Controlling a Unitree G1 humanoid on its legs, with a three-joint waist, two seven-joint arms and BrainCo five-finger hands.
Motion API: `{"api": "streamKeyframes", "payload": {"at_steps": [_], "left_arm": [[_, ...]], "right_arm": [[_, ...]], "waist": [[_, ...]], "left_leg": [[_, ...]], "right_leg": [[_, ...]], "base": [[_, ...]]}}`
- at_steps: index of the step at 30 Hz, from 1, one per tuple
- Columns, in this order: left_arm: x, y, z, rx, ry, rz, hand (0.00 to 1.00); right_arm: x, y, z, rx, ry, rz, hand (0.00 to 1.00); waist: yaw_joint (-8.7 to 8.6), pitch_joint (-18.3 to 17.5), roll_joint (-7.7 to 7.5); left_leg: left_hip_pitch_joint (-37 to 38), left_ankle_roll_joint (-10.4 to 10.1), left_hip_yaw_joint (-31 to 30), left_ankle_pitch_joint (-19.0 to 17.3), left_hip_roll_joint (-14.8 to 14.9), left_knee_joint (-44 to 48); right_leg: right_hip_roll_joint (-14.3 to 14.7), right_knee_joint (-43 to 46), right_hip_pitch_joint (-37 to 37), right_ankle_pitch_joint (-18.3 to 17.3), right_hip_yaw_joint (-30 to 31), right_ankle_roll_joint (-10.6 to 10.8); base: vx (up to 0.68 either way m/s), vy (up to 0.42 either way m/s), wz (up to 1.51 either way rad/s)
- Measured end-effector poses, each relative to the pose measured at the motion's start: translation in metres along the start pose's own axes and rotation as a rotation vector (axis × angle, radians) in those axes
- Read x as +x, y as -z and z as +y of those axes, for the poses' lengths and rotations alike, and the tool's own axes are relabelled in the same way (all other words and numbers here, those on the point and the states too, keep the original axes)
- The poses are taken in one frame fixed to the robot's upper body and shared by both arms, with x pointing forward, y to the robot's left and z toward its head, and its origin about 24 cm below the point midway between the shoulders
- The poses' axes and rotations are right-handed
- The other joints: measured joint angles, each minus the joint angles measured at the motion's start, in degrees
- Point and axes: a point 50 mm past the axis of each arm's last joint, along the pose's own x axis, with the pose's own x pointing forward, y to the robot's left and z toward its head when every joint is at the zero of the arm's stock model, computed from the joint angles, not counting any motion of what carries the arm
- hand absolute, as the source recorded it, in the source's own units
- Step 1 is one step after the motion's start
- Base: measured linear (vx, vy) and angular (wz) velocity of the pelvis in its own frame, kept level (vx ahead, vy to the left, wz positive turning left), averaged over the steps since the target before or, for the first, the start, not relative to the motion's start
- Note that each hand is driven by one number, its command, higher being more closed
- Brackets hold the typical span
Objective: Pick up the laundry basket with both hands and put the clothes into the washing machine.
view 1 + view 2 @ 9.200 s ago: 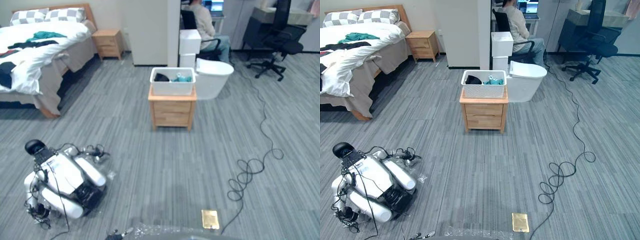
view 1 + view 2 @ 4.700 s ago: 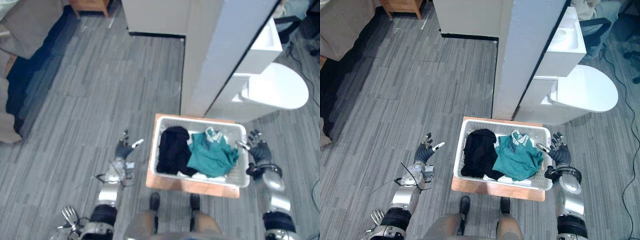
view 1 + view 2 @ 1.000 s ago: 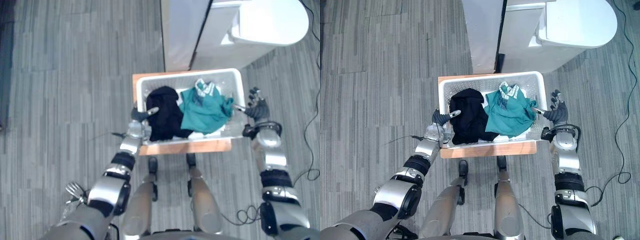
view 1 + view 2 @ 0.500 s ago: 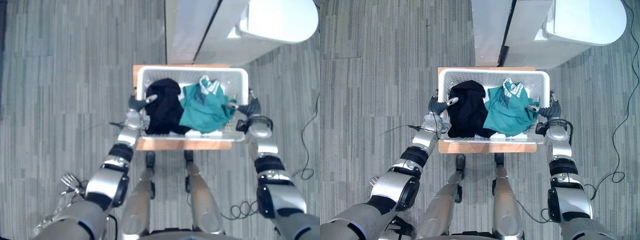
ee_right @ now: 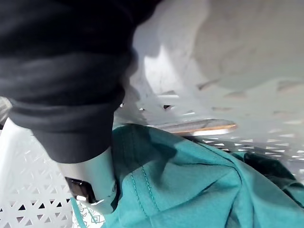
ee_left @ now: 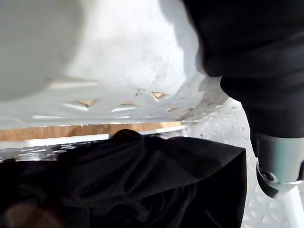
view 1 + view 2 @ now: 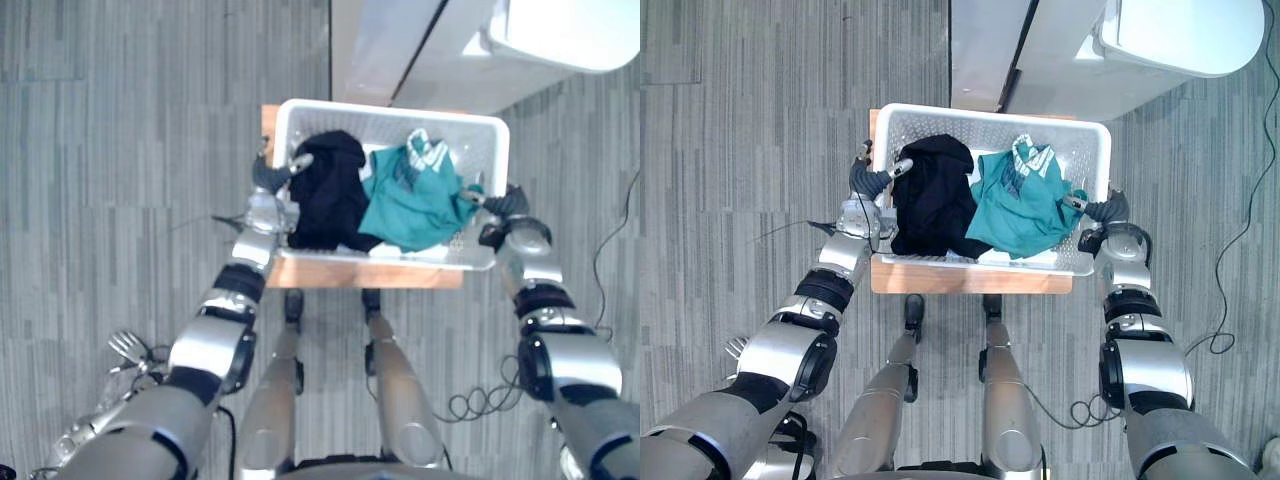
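We are starting to grip the white perforated plastic laundry basket (image 7: 980,113) at both ends.
Our left robot hand (image 7: 868,182) and right robot hand (image 7: 1108,210) straddle its end rims, thumbs inside; it overhangs the right edge of the wooden bedside cabinet (image 7: 970,278).

Looks like a home setup to me: grey striped carpet floor (image 7: 740,120), plus a little wooden cabinet (image 7: 970,280) with a laundry basket (image 7: 980,118) of clothes (image 7: 930,200) on it. Far right there's a rounded white machine (image 7: 1190,30) beside a white partition (image 7: 980,50).
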Motion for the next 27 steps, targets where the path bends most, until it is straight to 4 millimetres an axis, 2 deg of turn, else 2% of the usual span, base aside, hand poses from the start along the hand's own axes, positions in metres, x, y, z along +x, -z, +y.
{"api": "streamKeyframes", "payload": {"at_steps": [11,16,21,22,24,25,27], "left_arm": [[0.002,0.001,0.007,0.045,0.013,-0.02,1.0],[0.001,0.009,0.009,0.058,0.036,0.0,1.0],[-0.006,0.033,0.009,0.082,0.073,0.061,1.0],[-0.01,0.041,0.009,0.087,0.09,0.079,1.0],[-0.018,0.057,0.008,0.095,0.12,0.116,1.0],[-0.026,0.069,0.007,0.091,0.142,0.138,1.0],[-0.04,0.085,0.004,0.099,0.184,0.156,1.0]], "right_arm": [[0.002,-0.007,0.004,-0.063,-0.023,-0.018,1.0],[0.001,-0.005,0.004,-0.082,-0.027,-0.013,1.0],[-0.008,0.024,0.005,-0.087,-0.04,0.058,1.0],[-0.016,0.04,0.002,-0.094,-0.046,0.088,1.0],[-0.024,0.056,0.001,-0.093,-0.065,0.121,1.0],[-0.033,0.072,0.0,-0.076,-0.07,0.154,1.0],[-0.047,0.091,-0.007,-0.066,-0.07,0.189,1.0]], "waist": [[-0.07,0.0,-0.08],[-0.09,0.0,-0.07],[-0.21,0.0,-0.08],[-0.22,0.0,-0.08],[-0.43,0.0,-0.08],[-0.53,-0.2,0.06],[-0.82,-0.2,0.16]], "left_leg": [[-0.4,0.2,0.2,0.6,0.2,-0.1],[0.5,0.2,0.7,0.6,0.2,-0.1],[3.8,0.3,1.6,0.0,0.2,-0.1],[5.1,0.0,1.8,-0.4,0.2,-0.1],[6.8,0.1,1.9,-0.9,0.2,-0.1],[8.0,0.6,2.0,-1.3,0.2,-0.1],[9.1,0.6,2.1,-1.7,0.0,-0.1]], "right_leg": [[0.1,-0.2,-0.5,0.6,0.2,-0.2],[0.2,-0.8,0.5,1.4,0.5,-0.6],[0.3,-2.0,3.9,1.6,0.7,-0.6],[0.3,-2.2,5.3,1.6,0.9,-0.6],[0.2,-3.0,7.2,1.6,1.0,-0.6],[0.2,-3.1,8.3,1.2,1.1,-0.3],[0.1,-3.0,9.5,0.2,1.1,0.3]], "base": [[0.01,-0.047,-0.01],[0.03,-0.038,-0.05],[0.05,-0.03,-0.09],[0.05,-0.03,-0.12],[0.05,-0.027,-0.1],[0.05,-0.025,-0.06],[0.06,-0.032,-0.03]]}}
